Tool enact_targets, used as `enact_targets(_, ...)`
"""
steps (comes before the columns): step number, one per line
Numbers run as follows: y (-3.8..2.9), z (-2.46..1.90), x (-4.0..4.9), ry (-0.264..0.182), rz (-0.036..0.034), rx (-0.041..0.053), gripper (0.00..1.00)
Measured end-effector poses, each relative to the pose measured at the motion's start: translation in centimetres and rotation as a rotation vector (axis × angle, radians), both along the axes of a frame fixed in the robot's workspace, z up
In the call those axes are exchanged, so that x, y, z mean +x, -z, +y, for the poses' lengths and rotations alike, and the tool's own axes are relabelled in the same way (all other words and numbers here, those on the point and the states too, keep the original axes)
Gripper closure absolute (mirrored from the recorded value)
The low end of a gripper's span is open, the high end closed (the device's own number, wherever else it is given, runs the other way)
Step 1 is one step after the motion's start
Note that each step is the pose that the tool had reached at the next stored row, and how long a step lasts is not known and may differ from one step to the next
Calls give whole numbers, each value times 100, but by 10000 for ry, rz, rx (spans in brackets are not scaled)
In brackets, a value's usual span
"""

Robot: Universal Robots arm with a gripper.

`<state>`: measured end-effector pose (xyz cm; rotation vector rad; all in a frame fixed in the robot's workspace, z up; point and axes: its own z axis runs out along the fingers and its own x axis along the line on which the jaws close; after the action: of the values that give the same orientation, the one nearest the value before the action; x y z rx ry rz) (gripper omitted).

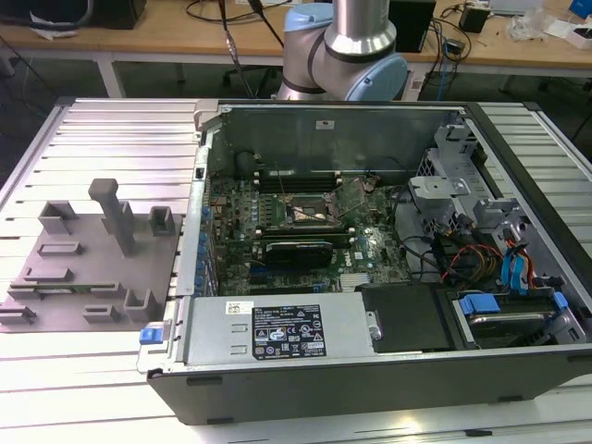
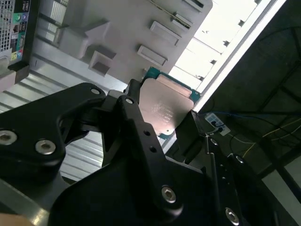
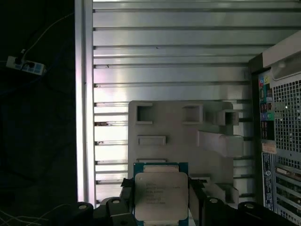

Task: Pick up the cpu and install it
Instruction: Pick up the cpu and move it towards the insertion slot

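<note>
My fingers (image 2: pixel 136 127), black, fill the near part of both wrist views, closed on the cpu (image 2: pixel 164 110) from two opposite edges. One finger (image 3: pixel 195 195) on each side, pads against the green rim.

Cpu (image 3: pixel 161 195): flat square, pale silvery top facing the cameras, green border showing along its edges. Held level in my grip, in the air above the grey tray (image 3: pixel 178 150), over the tray's edge rather than its middle.

Tray: upright blocks and shallow rectangular frames on top. It lies on the ribbed metal surface (image 3: pixel 164 70).

In the exterior view the tray (image 1: pixel 92 277) sits at the exterior view's left on the surface (image 1: pixel 102 129), just beside the open computer case (image 1: pixel 370 370). Inside the case lies the green board (image 1: pixel 242 205), with the dark square socket (image 1: pixel 310 213) near its middle. My arm (image 1: pixel 356 46) rises at the far side, behind the case.

Off the surface's edge, a power strip (image 3: pixel 26 66) on the dark floor.
</note>
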<state>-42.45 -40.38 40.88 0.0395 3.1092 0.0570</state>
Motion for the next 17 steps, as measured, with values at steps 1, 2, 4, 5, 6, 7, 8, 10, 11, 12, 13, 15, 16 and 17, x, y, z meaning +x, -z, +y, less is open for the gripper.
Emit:
enact_targets(1, -140, 7, 0, 0, -3, 2, 45)
enact_targets(2, -146, 7, 0, 0, -1, 1, 45)
enact_targets(4, -147, 7, 6, 1, 1, 0, 45)
enact_targets(5, -147, 7, 18, 1, 1, 0, 45)
enact_targets(6, -146, 7, 30, 1, 0, 1, 45)
enact_targets(7, -146, 7, 43, 0, 0, 0, 45)
enact_targets(8, -147, 7, 56, 0, 1, 0, 45)
enact_targets(10, -146, 7, 96, 0, 0, 1, 45)
enact_targets(11, -146, 7, 117, 0, -1, 1, 45)
enact_targets(12, -145, 7, 136, 0, -1, 1, 45)
enact_targets(13, -146, 7, 176, 0, -1, 1, 45)
enact_targets(15, -146, 6, 230, -1, 1, 0, 45)
enact_targets(16, -146, 7, 255, 0, 0, 0, 45)
enact_targets(17, -146, 7, 281, 1, -1, 1, 45)
